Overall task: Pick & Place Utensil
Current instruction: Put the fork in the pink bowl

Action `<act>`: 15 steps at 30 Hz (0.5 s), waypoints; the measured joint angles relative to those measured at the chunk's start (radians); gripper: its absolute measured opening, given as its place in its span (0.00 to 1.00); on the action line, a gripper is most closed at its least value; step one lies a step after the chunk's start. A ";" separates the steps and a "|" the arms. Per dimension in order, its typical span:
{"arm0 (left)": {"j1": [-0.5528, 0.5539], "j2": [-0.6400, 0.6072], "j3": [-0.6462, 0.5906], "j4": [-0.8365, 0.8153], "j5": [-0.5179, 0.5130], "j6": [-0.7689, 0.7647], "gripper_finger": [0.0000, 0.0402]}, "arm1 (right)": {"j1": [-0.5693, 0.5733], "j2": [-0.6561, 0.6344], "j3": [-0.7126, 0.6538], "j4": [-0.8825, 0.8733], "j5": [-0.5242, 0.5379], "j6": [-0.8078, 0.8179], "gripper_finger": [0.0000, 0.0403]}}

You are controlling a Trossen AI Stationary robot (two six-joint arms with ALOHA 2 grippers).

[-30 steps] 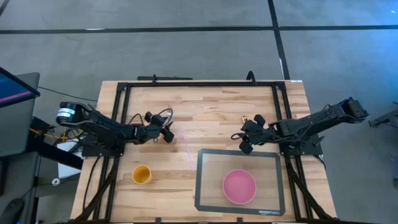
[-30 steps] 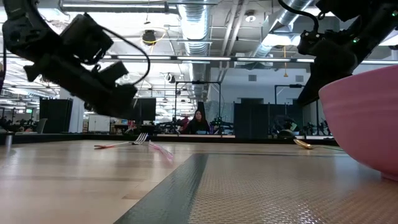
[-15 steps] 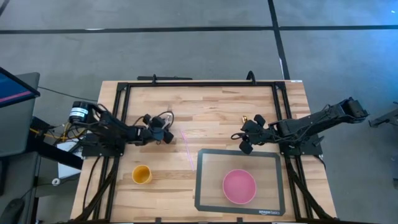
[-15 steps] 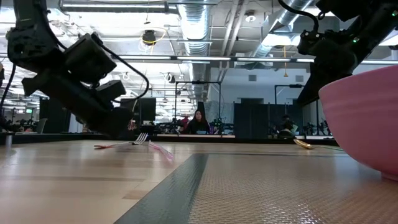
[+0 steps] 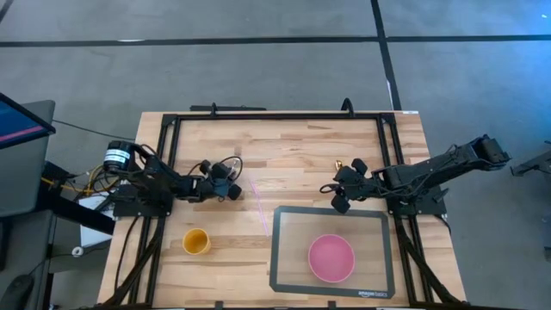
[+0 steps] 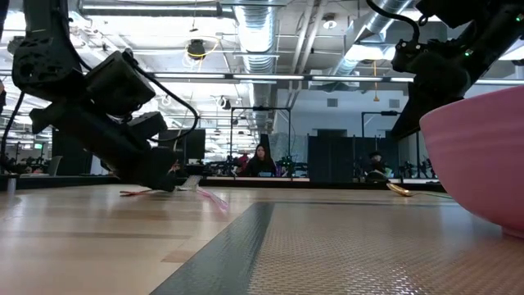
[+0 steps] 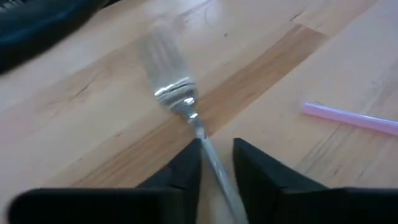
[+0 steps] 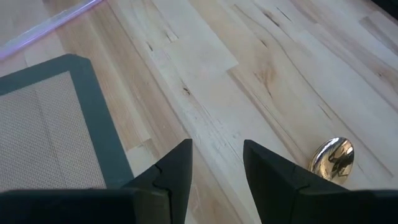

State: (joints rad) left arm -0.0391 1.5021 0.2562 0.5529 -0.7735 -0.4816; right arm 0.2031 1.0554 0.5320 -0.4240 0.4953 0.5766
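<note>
Reaching low over the light wooden table [image 5: 293, 142], the left gripper [image 7: 216, 167] has its two dark fingers close on either side of the thin handle of the shiny silver fork [image 7: 169, 96] (touching or not, I cannot tell). The fork lies flat on the wood, on the far left side of the grey mat [image 5: 284, 250]. A pink straw [image 7: 351, 117] lies between the fork and the mat. The right gripper [image 8: 216, 169] waits with jaws spread just past the mat's far edge, near a gold spoon [image 8: 332, 158]. A round pink bowl [image 5: 331, 257] sits on the mat, and a yellow cup [image 5: 196, 241] stands to its left.

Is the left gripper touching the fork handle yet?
Cannot tell. In the left wrist view the left gripper straddles the fork handle, fingers close on both sides, but neither contact nor gap shows plainly.
</note>
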 joint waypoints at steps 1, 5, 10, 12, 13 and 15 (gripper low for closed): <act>0.000 -0.006 0.000 -0.004 0.008 0.000 0.16 | 0.000 0.000 0.000 0.000 0.000 0.000 0.34; 0.001 -0.036 -0.002 -0.011 0.037 0.002 0.03 | 0.000 0.000 0.000 0.000 0.000 0.000 0.34; 0.002 -0.065 -0.005 -0.022 0.053 0.006 0.05 | 0.000 0.000 0.000 0.000 0.000 0.000 0.34; 0.001 -0.077 -0.005 -0.018 0.052 0.006 0.04 | 0.000 0.000 0.000 0.000 0.000 0.000 0.34; 0.001 -0.083 -0.005 -0.017 0.052 0.006 0.04 | 0.000 0.000 0.000 0.000 0.000 0.000 0.34; 0.001 -0.098 -0.005 -0.015 0.050 0.006 0.03 | 0.000 0.000 0.000 0.000 0.000 0.000 0.34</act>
State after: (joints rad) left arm -0.0383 1.4042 0.2516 0.5380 -0.7231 -0.4759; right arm 0.2031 1.0554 0.5320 -0.4236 0.4953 0.5762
